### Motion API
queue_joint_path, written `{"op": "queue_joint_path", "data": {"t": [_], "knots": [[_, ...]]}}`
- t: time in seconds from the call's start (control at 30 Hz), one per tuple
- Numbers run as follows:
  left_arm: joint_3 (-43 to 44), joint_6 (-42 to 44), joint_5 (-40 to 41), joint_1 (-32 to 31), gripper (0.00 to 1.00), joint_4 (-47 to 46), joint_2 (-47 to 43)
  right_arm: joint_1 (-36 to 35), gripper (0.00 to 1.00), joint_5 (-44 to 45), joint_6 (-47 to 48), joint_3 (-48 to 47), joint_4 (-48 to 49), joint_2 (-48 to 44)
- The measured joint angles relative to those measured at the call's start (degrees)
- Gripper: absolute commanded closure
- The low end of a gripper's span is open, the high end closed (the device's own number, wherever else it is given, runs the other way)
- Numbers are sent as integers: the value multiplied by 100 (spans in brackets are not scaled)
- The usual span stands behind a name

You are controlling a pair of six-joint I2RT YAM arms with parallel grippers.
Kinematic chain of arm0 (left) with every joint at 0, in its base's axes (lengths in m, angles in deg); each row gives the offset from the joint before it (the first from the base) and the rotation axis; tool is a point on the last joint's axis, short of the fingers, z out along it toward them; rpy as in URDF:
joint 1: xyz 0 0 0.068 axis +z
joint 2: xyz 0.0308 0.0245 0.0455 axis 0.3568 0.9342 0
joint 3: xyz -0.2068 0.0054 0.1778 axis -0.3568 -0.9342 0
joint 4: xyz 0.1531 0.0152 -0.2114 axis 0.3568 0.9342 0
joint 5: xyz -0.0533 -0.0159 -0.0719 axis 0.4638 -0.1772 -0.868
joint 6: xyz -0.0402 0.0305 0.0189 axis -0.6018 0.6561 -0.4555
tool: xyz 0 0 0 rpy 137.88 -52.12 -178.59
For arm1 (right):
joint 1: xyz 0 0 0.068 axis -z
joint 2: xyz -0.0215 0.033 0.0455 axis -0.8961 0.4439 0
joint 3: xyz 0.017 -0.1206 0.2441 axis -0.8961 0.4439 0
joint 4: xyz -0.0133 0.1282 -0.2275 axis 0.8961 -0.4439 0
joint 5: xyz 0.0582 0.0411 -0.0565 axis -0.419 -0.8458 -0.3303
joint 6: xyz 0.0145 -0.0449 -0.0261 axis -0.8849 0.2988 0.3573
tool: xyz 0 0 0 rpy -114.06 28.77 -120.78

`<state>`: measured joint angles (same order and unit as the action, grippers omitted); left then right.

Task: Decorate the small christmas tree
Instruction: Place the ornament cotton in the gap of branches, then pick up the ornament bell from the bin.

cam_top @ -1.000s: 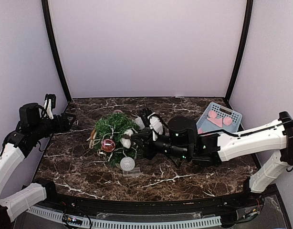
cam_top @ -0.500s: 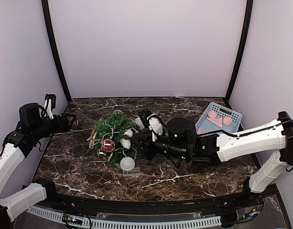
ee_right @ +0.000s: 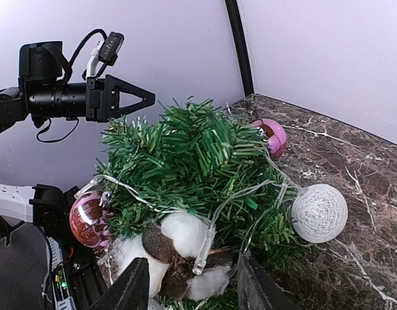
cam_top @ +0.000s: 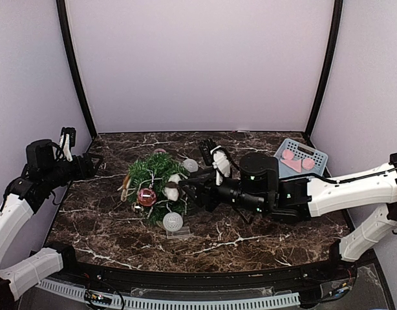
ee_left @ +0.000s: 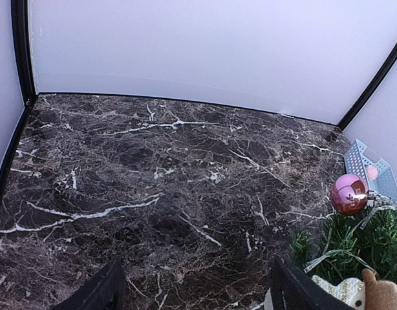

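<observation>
The small christmas tree (cam_top: 153,175) stands left of centre on the marble table, wound with a clear light string (ee_right: 240,194). It carries a pink bauble (cam_top: 146,196), a white string ball (ee_right: 319,213) and a white-and-brown cotton ornament (ee_right: 179,252) on its right side. My right gripper (ee_right: 192,289) is open just right of that cotton ornament, one finger on each side, not touching it. My left gripper (cam_top: 88,166) hovers open at the table's left edge, apart from the tree (ee_left: 373,239), with nothing between its fingers (ee_left: 98,294).
A blue basket (cam_top: 297,158) with pink pieces stands at the back right, behind my right arm. A pale ribbed ball (cam_top: 172,221) sits at the tree's near foot. A second pink bauble (ee_right: 271,137) hangs on the tree's far side.
My right gripper has opened off the cotton ornament and drawn back to the right; the ornament stays on the tree. The left arm has not moved.
</observation>
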<state>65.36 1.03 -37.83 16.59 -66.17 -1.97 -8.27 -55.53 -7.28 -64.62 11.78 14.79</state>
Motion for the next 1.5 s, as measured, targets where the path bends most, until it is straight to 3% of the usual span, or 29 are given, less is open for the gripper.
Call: {"op": "queue_joint_path", "data": {"t": [0.27,0.57,0.8,1.17,1.37,1.5], "knots": [[-7,2,2,0,20,-2,-31,-11,19,164,-44,195,-72,-315],[-55,4,31,0,16,-24,-284,7,7,960,109,442,-452,-1567],[350,160,48,4,16,129,216,485,5,1488,323,236,-1379,-2017],[1001,256,57,101,16,42,1034,1814,3,1829,466,-1095,-3200,-1847],[1093,365,52,203,16,-37,1373,2855,18,1639,332,-1379,-3836,-1403],[1137,514,142,254,16,-149,1416,3602,23,1318,236,-1394,-4068,-1051]]}}
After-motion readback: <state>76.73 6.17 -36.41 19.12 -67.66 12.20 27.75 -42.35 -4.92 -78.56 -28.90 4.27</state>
